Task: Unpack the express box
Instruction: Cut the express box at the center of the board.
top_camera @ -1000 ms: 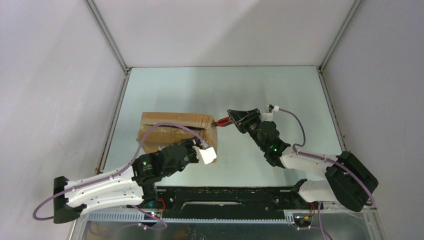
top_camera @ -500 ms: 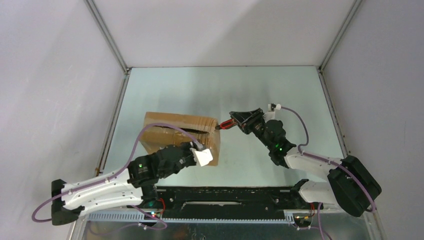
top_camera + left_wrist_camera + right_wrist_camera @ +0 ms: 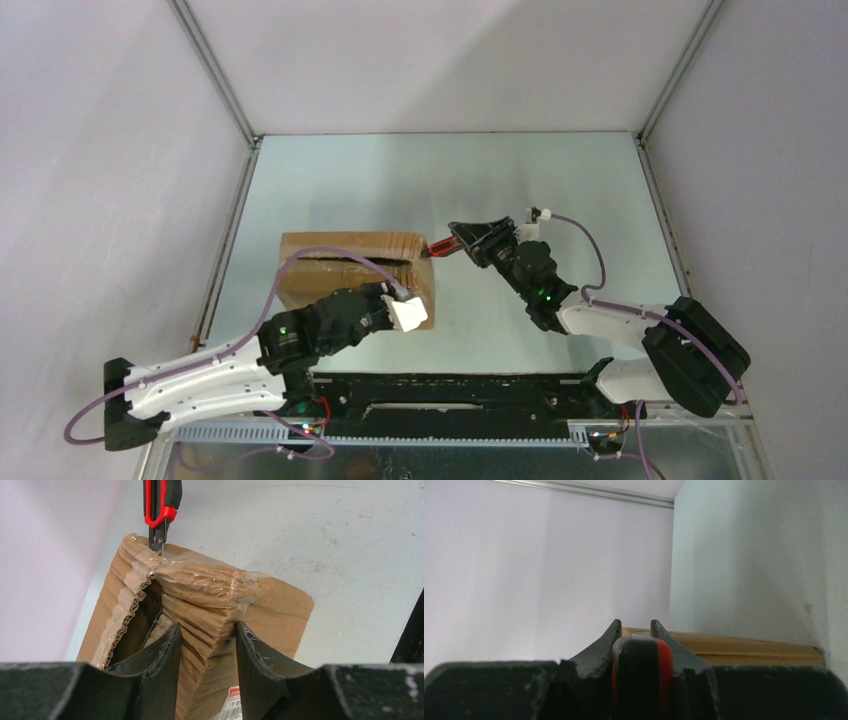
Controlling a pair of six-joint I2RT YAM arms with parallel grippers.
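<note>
Clamping the express box [image 3: 345, 262], left of table [image 3: 450, 180] centre, by its near end in the left gripper [image 3: 205, 640]; pinching a red knife [image 3: 161, 505] in the right gripper [image 3: 634, 630]. Probably handling light, stiff, crushable.

The left gripper [image 3: 206, 630] pinches a crumpled flap of the express box [image 3: 272, 600]; a utility knife [image 3: 161, 505] touches its far taped edge.

Brown corrugated express box [image 3: 340, 240], red-and-black knife [image 3: 160, 505], pale green table [image 3: 430, 180]

Seemingly pinching, left fingers [image 3: 161, 661] stand half apart; right fingers [image 3: 600, 652] clamped tight
</note>
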